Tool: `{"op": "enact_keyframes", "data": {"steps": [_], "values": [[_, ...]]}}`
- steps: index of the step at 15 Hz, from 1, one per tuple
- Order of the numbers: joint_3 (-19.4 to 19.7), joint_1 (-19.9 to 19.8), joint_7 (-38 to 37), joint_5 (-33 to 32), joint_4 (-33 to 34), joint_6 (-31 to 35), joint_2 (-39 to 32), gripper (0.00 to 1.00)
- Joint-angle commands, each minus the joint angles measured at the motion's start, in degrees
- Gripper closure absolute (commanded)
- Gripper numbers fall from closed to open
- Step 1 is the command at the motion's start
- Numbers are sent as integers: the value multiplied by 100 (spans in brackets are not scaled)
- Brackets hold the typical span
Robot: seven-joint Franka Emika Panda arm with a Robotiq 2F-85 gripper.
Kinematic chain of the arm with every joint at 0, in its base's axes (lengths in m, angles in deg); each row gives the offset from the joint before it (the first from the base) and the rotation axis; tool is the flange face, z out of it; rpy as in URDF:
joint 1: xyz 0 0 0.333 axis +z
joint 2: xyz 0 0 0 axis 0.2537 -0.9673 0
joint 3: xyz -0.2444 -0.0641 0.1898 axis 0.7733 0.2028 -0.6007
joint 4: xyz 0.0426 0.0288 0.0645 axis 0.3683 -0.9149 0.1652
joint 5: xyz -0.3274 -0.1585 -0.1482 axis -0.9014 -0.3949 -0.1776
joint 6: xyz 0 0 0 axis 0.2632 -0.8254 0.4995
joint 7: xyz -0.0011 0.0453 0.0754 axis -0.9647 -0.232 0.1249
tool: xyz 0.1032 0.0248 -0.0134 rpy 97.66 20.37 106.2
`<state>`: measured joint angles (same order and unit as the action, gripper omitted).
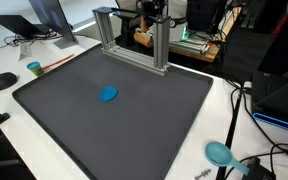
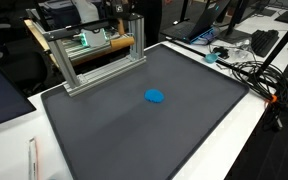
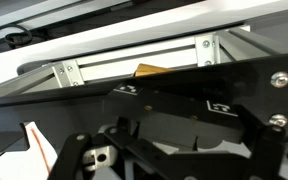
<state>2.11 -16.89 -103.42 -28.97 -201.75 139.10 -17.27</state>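
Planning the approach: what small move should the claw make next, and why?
Probably ease the claw forward past the aluminium frame toward the blue disc: it hangs open and empty by the frame, while the disc lies alone on the mat.

Blue disc point(image 1: 108, 94) — dark grey mat point(image 1: 134, 130)

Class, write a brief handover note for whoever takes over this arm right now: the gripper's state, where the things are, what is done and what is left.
Gripper: open, holding nothing, close to the aluminium frame at the far edge of the dark mat.
Blue disc: lies flat near the middle of the mat, well apart from the gripper.
Done: nothing gripped or lifted.
Left: the disc is untouched, so all handling remains.
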Motion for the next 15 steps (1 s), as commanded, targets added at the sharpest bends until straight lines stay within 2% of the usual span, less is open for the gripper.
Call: {"op": "enact_keyframes", "data": {"steps": [1, 10, 13, 15], "values": [[-156, -286, -479, -322, 59, -305, 206, 0], [-334, -323, -1000, -561, 230, -507, 259, 0], [-246, -230, -717, -505, 332, -546, 145, 0], [-89, -17, 24, -463, 314, -343, 102, 0]]}}
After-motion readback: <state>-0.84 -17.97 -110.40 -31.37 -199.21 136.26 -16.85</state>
